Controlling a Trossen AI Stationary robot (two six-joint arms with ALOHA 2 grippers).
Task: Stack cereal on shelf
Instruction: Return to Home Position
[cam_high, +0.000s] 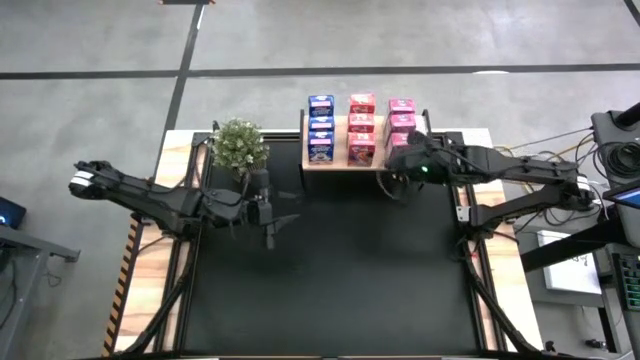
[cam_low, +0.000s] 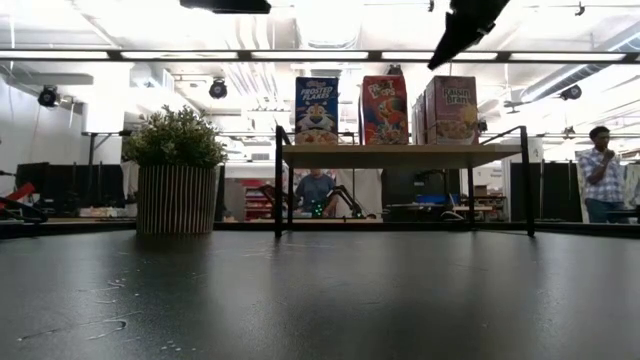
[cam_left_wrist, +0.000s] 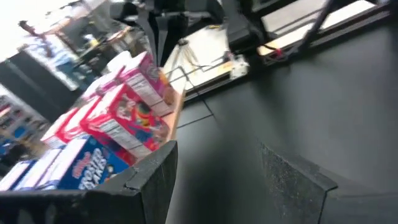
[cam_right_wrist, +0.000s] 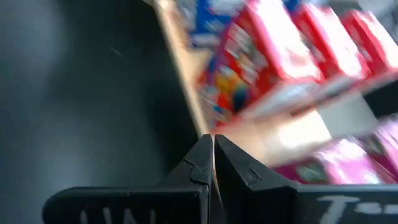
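I found the cereal standing in three rows on the shelf. The right gripper, at the shelf's front edge, was closed and empty. The left gripper, off the shelf's left front, stood open.

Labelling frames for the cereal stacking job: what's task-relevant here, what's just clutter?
Job:
cereal boxes, in rows on the shelf
right pincer, shut, by the shelf
left pincer, open, near the plant

Lying about:
potted plant
person in the room behind
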